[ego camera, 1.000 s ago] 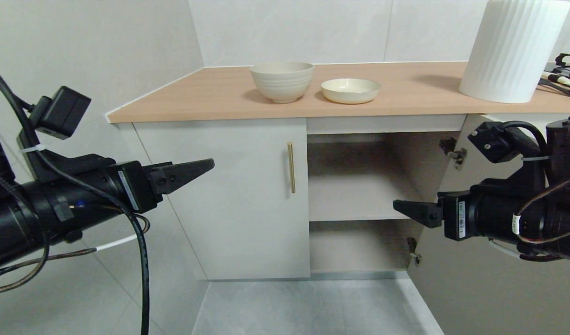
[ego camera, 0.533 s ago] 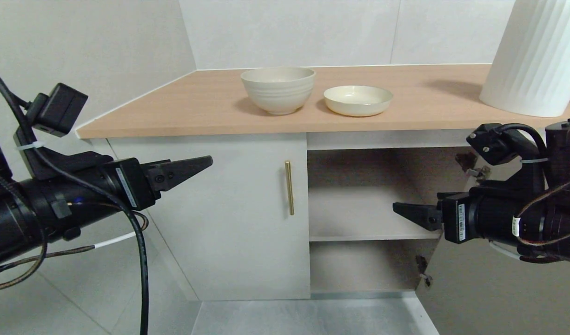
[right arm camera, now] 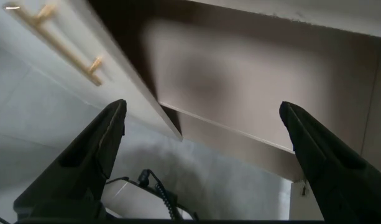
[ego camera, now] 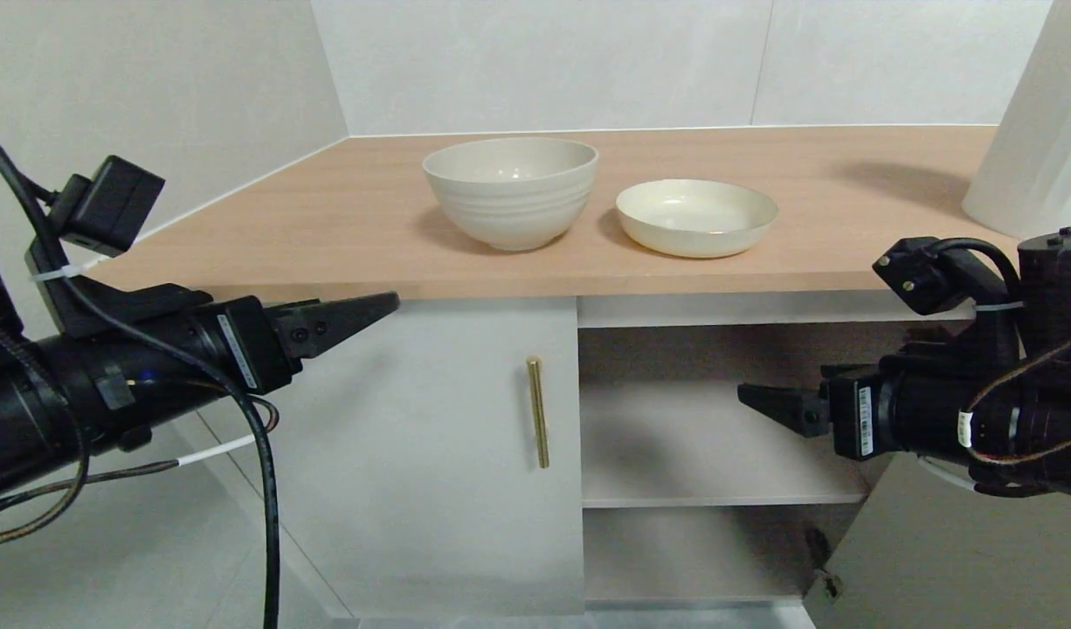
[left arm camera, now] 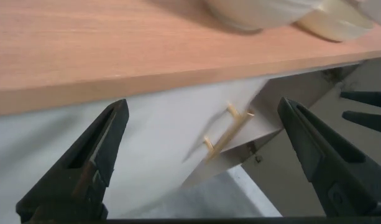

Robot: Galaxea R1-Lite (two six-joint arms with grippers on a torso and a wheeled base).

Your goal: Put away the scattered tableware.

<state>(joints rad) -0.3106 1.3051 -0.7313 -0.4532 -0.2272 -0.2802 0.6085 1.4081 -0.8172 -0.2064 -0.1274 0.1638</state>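
A deep cream bowl (ego camera: 509,192) and a shallow cream dish (ego camera: 695,217) stand side by side on the wooden countertop (ego camera: 326,236). The left wrist view catches the bowl (left arm camera: 258,12) and the dish (left arm camera: 336,22) from above the counter edge. My left gripper (ego camera: 391,302) hovers in front of the closed cabinet door, just under the counter edge and left of the bowl; it is open and empty (left arm camera: 202,115). My right gripper (ego camera: 745,395) is level with the open compartment, below the dish, also open and empty (right arm camera: 202,111).
The left cabinet door has a gold handle (ego camera: 538,411). The right door (ego camera: 929,559) is swung open at the lower right, showing a shelf (ego camera: 710,445) with a lower compartment beneath. A tall white ribbed cylinder (ego camera: 1038,148) stands at the counter's right.
The whole picture has shifted: counter and cabinet now look nearer and lower, so the camera has moved. Both grippers keep their pose and stay open.
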